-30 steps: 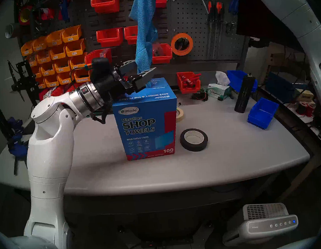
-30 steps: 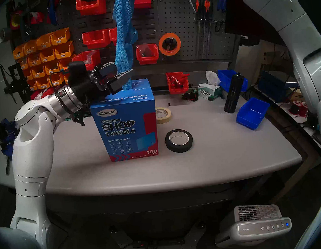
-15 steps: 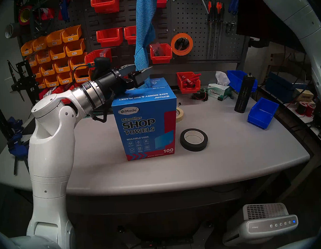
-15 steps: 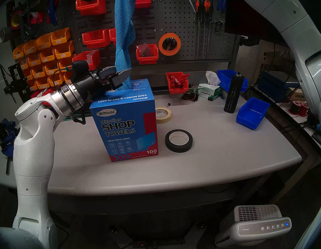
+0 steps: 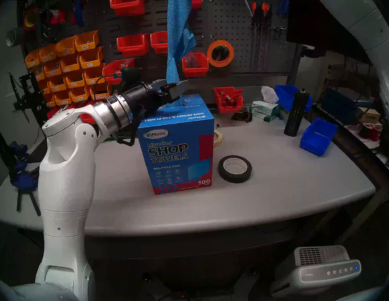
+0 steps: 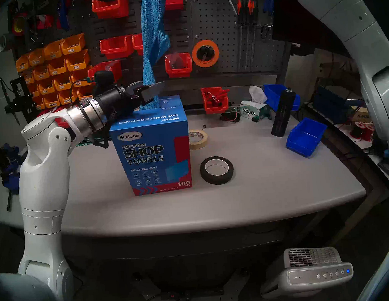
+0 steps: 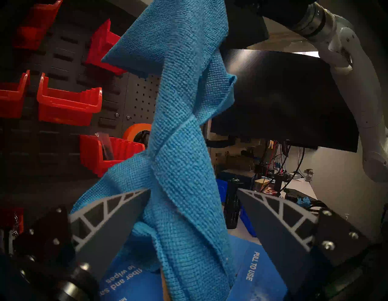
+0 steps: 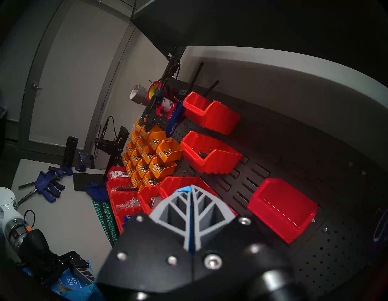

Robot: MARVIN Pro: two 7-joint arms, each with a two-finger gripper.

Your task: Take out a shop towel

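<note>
A carton (image 5: 177, 152) stood near the middle of the table (image 5: 284, 186), a tape roll (image 5: 235, 168) just to its right and another roll (image 6: 198, 138) behind it. The shop towel (image 5: 178, 36) rose from the carton's top, between the fingers of the left gripper (image 5: 172, 86), which reached in from the left.

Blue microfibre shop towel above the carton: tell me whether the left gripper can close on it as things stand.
Probably yes. The blue microfibre shop towel hangs between the open left gripper's grey fingers, just above the blue cardboard carton; nothing else sits between them.
</note>
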